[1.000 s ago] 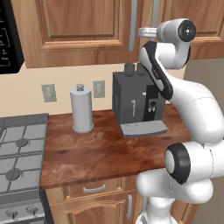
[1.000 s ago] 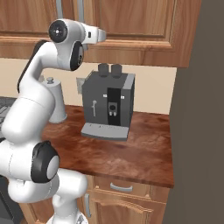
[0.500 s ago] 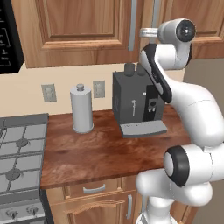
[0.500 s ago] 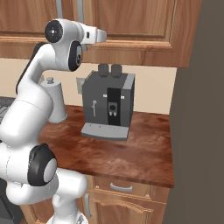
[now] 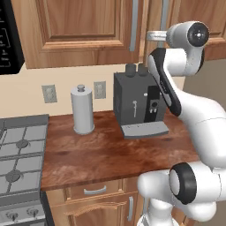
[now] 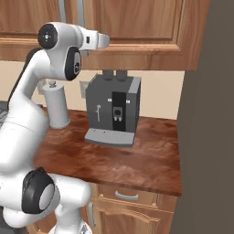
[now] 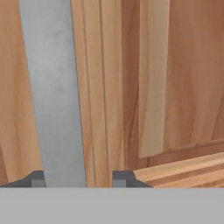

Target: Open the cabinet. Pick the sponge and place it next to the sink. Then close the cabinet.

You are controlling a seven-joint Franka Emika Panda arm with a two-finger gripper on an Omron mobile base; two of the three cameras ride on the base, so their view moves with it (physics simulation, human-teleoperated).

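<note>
Facing me in the hand view, the cabinet [image 7: 175,78] stands slightly open, its wooden door panels directly ahead of the pincer [image 7: 78,179]. One long grey bar handle [image 7: 54,96] runs upright between the two dark fingertips [image 7: 37,179], nearer the left tip than the right; the jaws are partly open around it, and I cannot tell whether either tip touches the bar. From the left base view I see the cabinet [image 5: 84,31] mounted on the wall, with two grey handles side by side at the meeting of its doors, and the white arm raised so that the hand reaches the right-hand handle [image 5: 164,15]. Below the pincer, on the tabletop [image 5: 101,154], sits a dark coffee machine [image 5: 137,103]; further to the pincer's left stands a grey cylindrical canister [image 5: 82,110], well apart from the machine. Beyond the canister, at the tabletop's far left, lies a gas stove [image 5: 17,154]. Low cabinets [image 6: 132,210] with short grey handles run beneath the tabletop.
</note>
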